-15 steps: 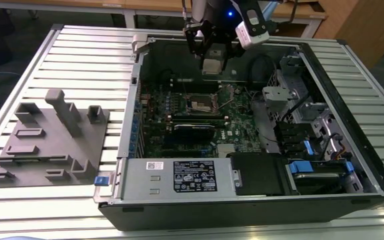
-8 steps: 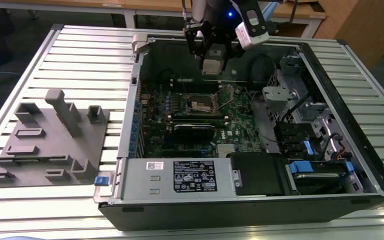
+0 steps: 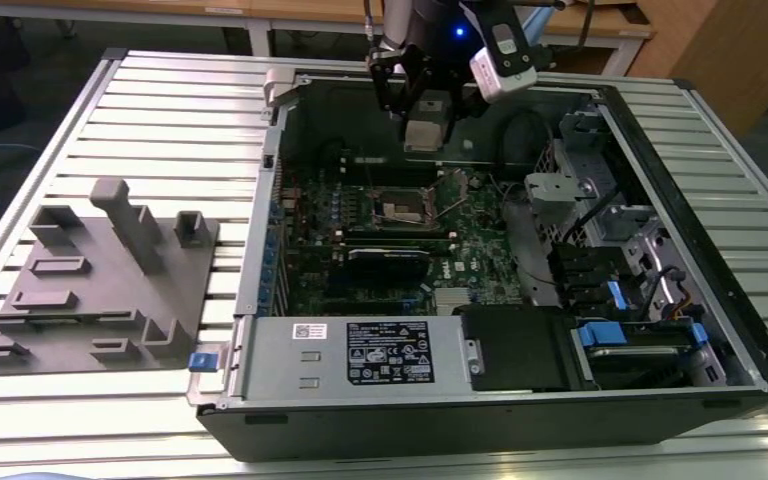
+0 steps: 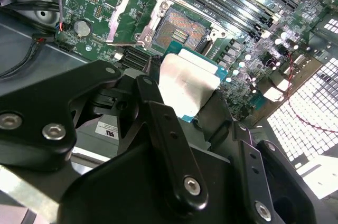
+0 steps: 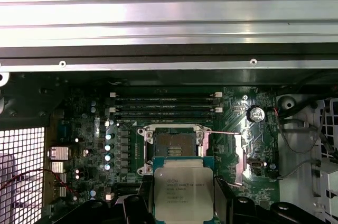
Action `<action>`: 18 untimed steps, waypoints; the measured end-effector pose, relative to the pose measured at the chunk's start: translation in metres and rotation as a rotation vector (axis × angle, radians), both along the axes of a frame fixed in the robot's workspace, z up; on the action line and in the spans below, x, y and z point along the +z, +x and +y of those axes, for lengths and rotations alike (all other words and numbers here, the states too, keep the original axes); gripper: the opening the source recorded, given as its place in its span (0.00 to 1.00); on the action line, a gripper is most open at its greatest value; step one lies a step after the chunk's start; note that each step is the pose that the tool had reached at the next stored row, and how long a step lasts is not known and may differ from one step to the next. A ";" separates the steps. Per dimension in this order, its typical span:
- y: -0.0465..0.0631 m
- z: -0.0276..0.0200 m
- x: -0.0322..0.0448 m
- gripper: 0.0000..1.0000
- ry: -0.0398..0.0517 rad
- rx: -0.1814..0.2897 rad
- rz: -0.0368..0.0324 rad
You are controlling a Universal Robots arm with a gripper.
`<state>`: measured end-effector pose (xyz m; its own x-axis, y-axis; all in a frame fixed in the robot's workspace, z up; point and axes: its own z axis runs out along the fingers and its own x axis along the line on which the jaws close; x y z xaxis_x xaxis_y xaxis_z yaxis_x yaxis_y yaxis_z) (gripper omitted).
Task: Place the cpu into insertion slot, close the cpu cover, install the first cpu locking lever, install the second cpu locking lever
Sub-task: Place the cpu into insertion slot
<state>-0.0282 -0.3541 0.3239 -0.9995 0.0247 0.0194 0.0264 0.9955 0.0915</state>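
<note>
Gripper (image 3: 423, 120) clamps the cpu (image 5: 183, 192) by two opposite edges, so I see it hang level above and just off the open socket (image 5: 173, 147). The cpu cover (image 4: 127, 20) stands flipped up beside that socket, leaving its contacts free.

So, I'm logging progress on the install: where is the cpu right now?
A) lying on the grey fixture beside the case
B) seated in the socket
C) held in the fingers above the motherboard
C: in the first wrist view the cpu is clamped between the fingers, and the socket is bare.
</note>
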 end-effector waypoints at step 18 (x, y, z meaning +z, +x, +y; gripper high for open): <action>-0.005 0.0000 -0.0225 0.54 0.0001 0.000 -0.0001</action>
<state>-0.0331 -0.3541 0.3015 -0.9995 0.0247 0.0193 0.0263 0.9954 0.0917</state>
